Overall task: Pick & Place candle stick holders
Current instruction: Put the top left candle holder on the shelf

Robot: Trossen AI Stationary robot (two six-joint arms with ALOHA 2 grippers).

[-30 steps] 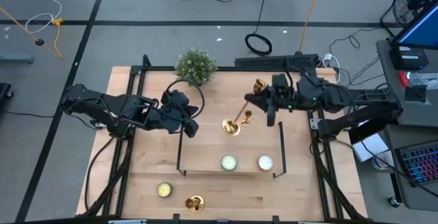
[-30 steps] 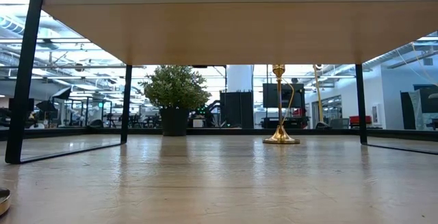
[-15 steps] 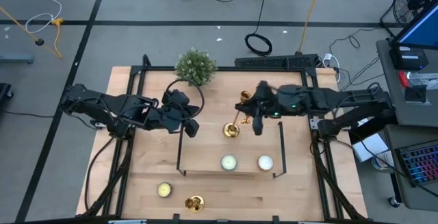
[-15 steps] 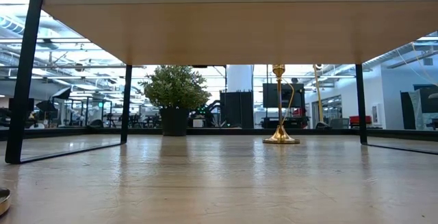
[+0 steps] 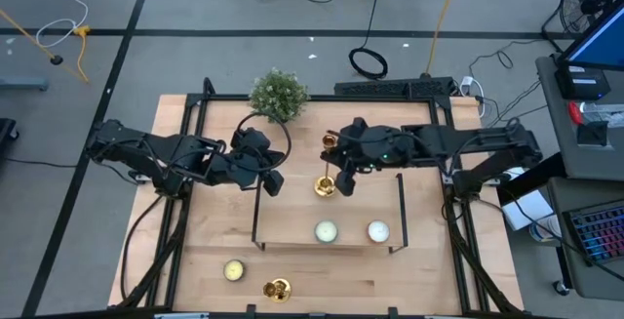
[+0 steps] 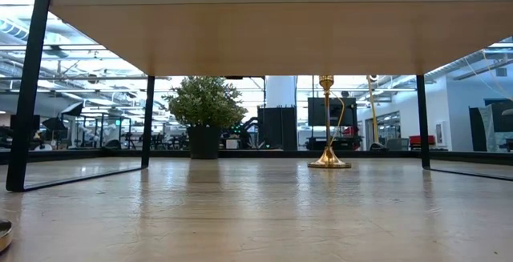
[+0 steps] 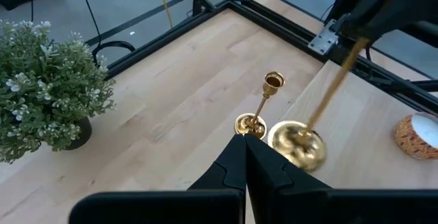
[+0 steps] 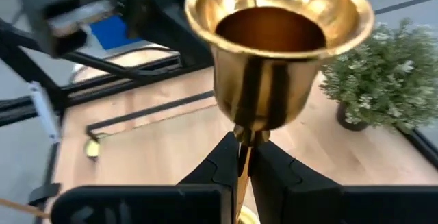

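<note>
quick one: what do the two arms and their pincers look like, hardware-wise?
Both arms are dark, near-black jointed links with dark cables looped alongside them. The left pincer and right pincer each end in two matte black, wedge-shaped fingers on a black crossbar. A small green light glows on the right arm's wrist. No readable markings.

shiny gold candle stick holders (image 5: 326, 184), green plant (image 5: 278, 95)

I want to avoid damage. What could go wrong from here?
1. The right gripper pinches only the thin stem of the held candlestick, so it may slip or swing.
2. Its base hangs very near the standing candlestick, and could tip it when lowered.
3. The left gripper waits, shut, close by, so the arms might collide.
</note>
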